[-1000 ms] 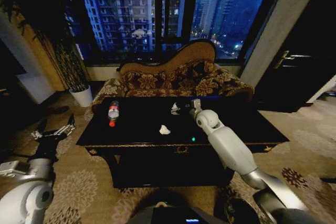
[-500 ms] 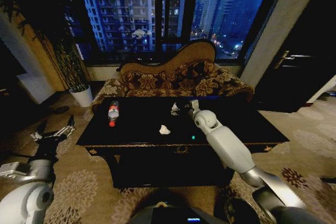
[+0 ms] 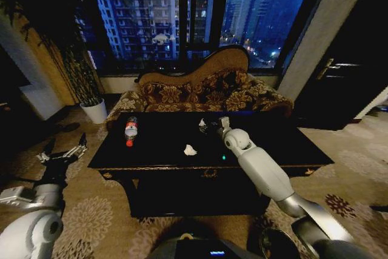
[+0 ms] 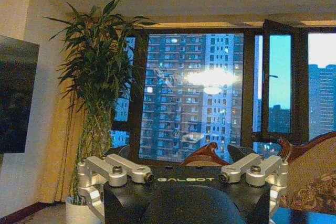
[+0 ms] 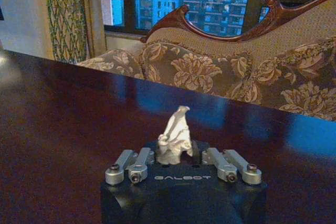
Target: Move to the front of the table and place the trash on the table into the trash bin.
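Now the right claw [image 5: 175,153] is closing on the far paper wad [image 5: 175,136] near the back of the counter [image 3: 273,144], the wad standing upright; judging by this, lifting it comes next. The bottle [image 3: 130,130] lies front-to-back, cap toward the robot. The left claw [image 3: 60,151] hangs open beside the counter.

A long black wooden worktop [image 3: 291,144] with gold trim stands in front of a patterned brown sofa [image 3: 206,92]. On its left part lies a small clear plastic bottle [image 3: 130,130] with a red label. Near the middle, toward the front edge, lies a crumpled white paper wad [image 3: 190,149]. Behind it, toward the sofa, a second white paper wad [image 5: 175,136] sits between the fingers of the right end effector [image 5: 176,157]. The left end effector [image 3: 60,151] hangs left of the worktop, above the patterned carpet [image 3: 97,216]. A tall potted plant [image 3: 82,83] stands at the far left.
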